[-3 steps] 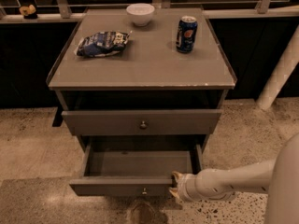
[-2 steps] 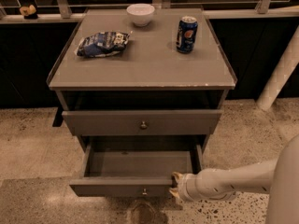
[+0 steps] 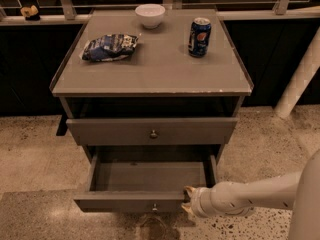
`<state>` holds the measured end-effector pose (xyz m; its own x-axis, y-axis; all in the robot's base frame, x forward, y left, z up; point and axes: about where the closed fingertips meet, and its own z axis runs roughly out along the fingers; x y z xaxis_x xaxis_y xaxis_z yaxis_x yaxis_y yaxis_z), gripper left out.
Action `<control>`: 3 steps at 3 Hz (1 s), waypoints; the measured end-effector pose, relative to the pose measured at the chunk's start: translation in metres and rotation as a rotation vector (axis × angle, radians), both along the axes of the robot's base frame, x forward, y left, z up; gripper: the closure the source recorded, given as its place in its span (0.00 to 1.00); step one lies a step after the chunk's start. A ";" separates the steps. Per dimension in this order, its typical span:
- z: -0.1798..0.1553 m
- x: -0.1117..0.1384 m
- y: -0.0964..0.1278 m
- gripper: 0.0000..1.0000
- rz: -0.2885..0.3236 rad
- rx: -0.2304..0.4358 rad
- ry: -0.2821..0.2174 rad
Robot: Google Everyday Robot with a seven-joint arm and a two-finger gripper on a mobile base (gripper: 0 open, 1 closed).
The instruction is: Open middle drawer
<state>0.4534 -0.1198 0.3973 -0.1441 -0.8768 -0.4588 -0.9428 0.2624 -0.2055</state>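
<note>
The one camera view shows a grey cabinet with two drawer fronts visible, each with one round knob. The upper drawer [image 3: 110,131] sits slightly out; below it the middle drawer [image 3: 150,177] is pulled well out toward the near side. The tool [image 3: 186,200] is at that drawer front's right end; whether it is clenched or released cannot be told. On the tabletop [image 3: 155,69] are one bowl [image 3: 150,15], one can [image 3: 199,36] and one chip bag [image 3: 110,46].
</note>
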 end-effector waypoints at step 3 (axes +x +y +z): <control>-0.003 -0.018 0.000 1.00 0.030 0.004 0.031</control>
<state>0.4354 -0.1196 0.3943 -0.1316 -0.8791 -0.4581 -0.9563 0.2343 -0.1749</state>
